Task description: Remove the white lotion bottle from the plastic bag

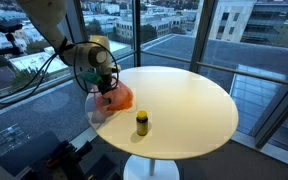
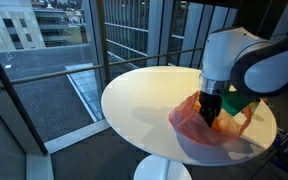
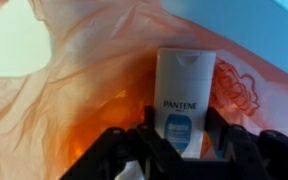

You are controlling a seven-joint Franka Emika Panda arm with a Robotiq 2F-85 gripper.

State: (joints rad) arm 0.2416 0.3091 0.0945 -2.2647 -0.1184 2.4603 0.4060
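Note:
A white Pantene lotion bottle (image 3: 184, 85) with a blue label lies in the orange translucent plastic bag (image 3: 84, 90). In the wrist view my gripper (image 3: 182, 140) has a finger on each side of the bottle's lower half and is closing around it. In both exterior views the gripper (image 1: 106, 88) (image 2: 213, 112) reaches down into the bag (image 1: 116, 100) (image 2: 194, 125), which lies near the edge of the round table. The bottle is hidden in the exterior views.
The round cream table (image 1: 189, 100) (image 2: 144, 95) stands by glass walls and railings. A small dark jar with a yellow label and lid (image 1: 142, 123) stands near the table's front edge, a little way from the bag.

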